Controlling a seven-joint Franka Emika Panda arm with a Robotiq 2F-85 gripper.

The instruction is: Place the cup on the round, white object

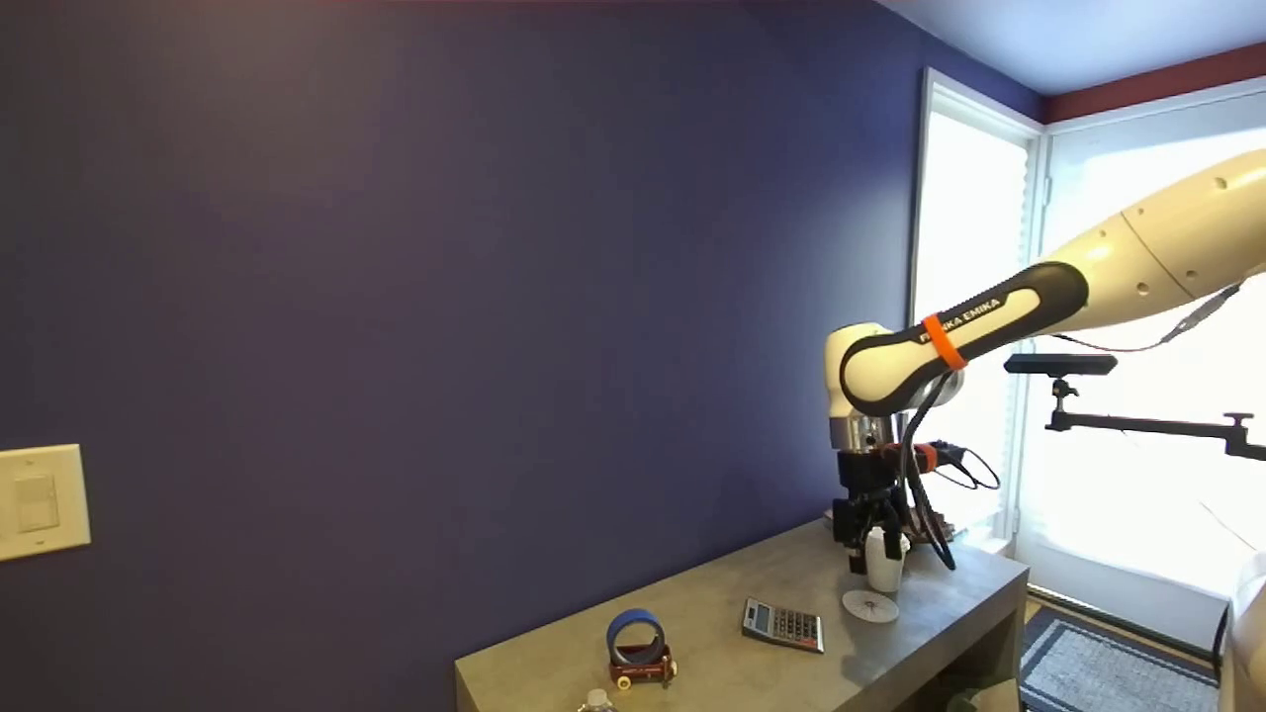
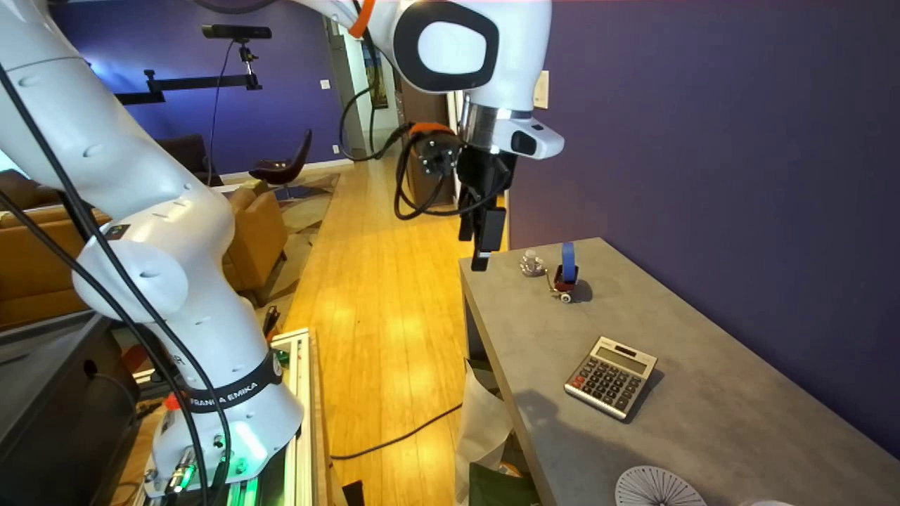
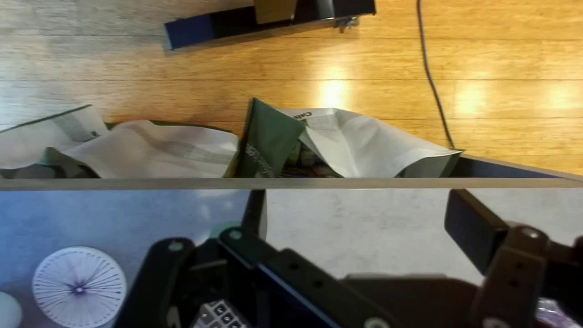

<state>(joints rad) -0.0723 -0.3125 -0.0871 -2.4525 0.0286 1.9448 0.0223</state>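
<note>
The white cup (image 1: 885, 574) stands on the grey table beside the round white disc (image 1: 870, 606), which has dark radial lines. In an exterior view my gripper (image 1: 875, 556) overlaps the cup and hides part of it. In the wrist view the disc (image 3: 79, 287) is at lower left, and only a piece of the cup (image 3: 8, 310) shows at the left edge. My gripper (image 3: 360, 221) is open, with only bare tabletop between its fingers. In an exterior view the gripper (image 2: 481, 254) hangs above the table's front edge, away from the disc (image 2: 657, 486); the cup (image 2: 768, 503) barely shows.
A calculator (image 2: 612, 377) lies mid-table. A blue tape ring (image 2: 568, 262) rests on a small red cart (image 2: 564, 281), with a clear glass item (image 2: 531, 263) beside it. A purple wall (image 1: 445, 346) borders the table. Open bags (image 3: 364, 141) sit below the table edge (image 3: 291, 183).
</note>
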